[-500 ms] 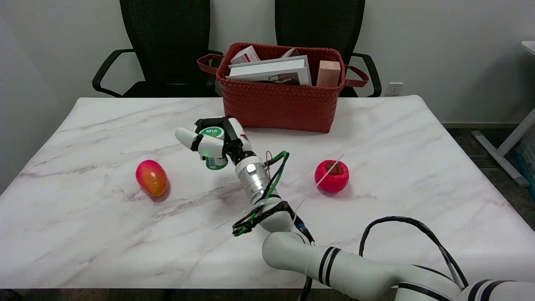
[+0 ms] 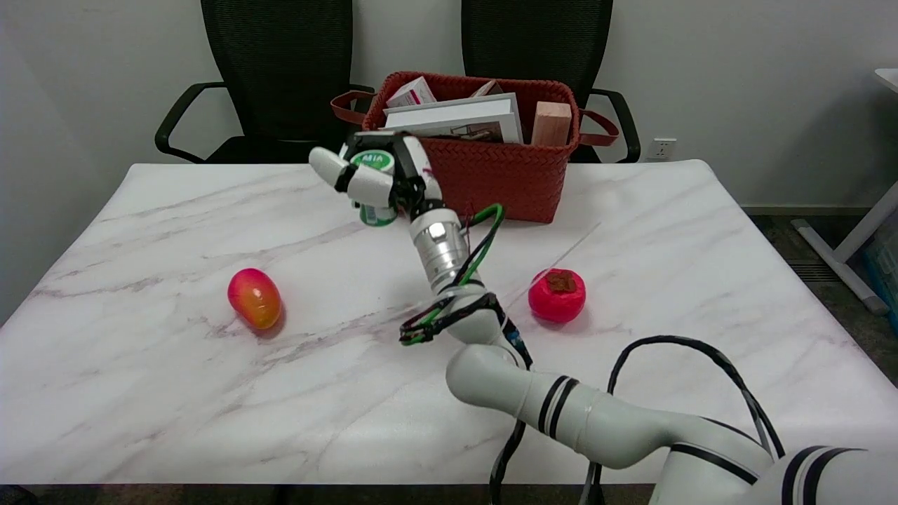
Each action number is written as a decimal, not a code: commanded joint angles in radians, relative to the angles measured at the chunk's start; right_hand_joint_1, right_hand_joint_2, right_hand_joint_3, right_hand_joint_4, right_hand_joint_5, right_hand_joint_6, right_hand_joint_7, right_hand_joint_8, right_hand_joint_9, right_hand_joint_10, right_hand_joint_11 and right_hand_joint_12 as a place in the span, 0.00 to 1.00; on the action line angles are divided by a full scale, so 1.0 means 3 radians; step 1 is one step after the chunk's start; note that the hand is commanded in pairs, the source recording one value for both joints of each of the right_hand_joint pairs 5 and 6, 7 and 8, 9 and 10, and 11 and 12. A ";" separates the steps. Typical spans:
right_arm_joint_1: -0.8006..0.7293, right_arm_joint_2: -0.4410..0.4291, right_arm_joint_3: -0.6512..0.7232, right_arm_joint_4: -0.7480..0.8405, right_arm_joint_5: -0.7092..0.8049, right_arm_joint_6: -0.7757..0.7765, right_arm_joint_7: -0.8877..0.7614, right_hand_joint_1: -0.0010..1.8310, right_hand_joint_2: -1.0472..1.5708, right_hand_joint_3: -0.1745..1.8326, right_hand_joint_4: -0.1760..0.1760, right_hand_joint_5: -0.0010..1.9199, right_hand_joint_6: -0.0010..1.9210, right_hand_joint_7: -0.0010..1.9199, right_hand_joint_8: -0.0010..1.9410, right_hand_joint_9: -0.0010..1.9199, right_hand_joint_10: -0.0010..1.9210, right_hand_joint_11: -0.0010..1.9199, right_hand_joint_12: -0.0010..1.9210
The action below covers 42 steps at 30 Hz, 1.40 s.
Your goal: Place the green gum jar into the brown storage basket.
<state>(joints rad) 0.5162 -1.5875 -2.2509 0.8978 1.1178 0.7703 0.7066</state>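
My right hand (image 2: 382,179) grips the green gum jar (image 2: 374,163), whose white and green lid shows between the fingers while its base peeks out below them. Hand and jar hang in the air above the marble table (image 2: 175,365), just left of the brown storage basket (image 2: 484,179) and about level with its front left corner. The basket stands at the table's far middle, filled with a white book (image 2: 456,119), a small box (image 2: 410,92) and a wooden block (image 2: 551,123).
A red-and-yellow mango (image 2: 255,298) lies on the table's left side. A red persimmon-like fruit (image 2: 557,294) lies to the right of my forearm. Two black chairs (image 2: 277,77) stand behind the table. Cables loop off my arm near the front edge.
My right hand has lifted the jar higher above the table and carried it back toward the basket's left front corner. The fruits and the basket have stayed put.
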 commanded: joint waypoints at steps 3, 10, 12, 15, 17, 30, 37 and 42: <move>0.0601 0.0128 0.0289 0.0150 -0.0101 0.0016 -0.0319 0.60 0.96 0.36 0.50 1.00 1.00 0.94 0.93 0.86 0.86 0.81 0.81; 0.0793 0.0195 0.0343 0.0249 -0.0073 0.0005 -0.0589 0.59 0.97 0.36 0.50 1.00 1.00 0.94 0.93 0.86 0.86 0.81 0.81; 0.0835 0.0214 0.0375 0.0268 -0.0073 0.0005 -0.0670 0.59 0.97 0.36 0.50 1.00 1.00 0.94 0.93 0.86 0.86 0.81 0.81; 0.0909 0.0235 0.0427 0.0250 -0.0073 0.0001 -0.0813 0.59 0.97 0.36 0.50 1.00 1.00 0.93 0.92 0.86 0.86 0.81 0.81; 0.0973 0.0249 0.0467 0.0212 -0.0073 -0.0039 -0.0879 0.60 0.97 0.36 0.50 1.00 1.00 0.93 0.92 0.85 0.85 0.80 0.80; 0.1638 0.0170 0.0488 -0.0901 -0.0073 -0.0115 -0.0962 0.62 0.92 0.39 0.50 1.00 1.00 0.92 0.91 0.84 0.84 0.76 0.76; 0.1884 0.0134 0.0526 -0.1404 -0.0069 -0.0104 -0.0954 0.63 0.87 0.41 0.50 1.00 1.00 0.91 0.90 0.82 0.82 0.74 0.73; 0.2004 0.0165 0.0640 -0.1657 -0.0069 -0.0121 -0.0954 0.62 0.86 0.41 0.50 1.00 1.00 0.90 0.89 0.81 0.81 0.73 0.73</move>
<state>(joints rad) 0.9410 -1.5330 -2.1099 0.6932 1.0958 0.7446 0.4441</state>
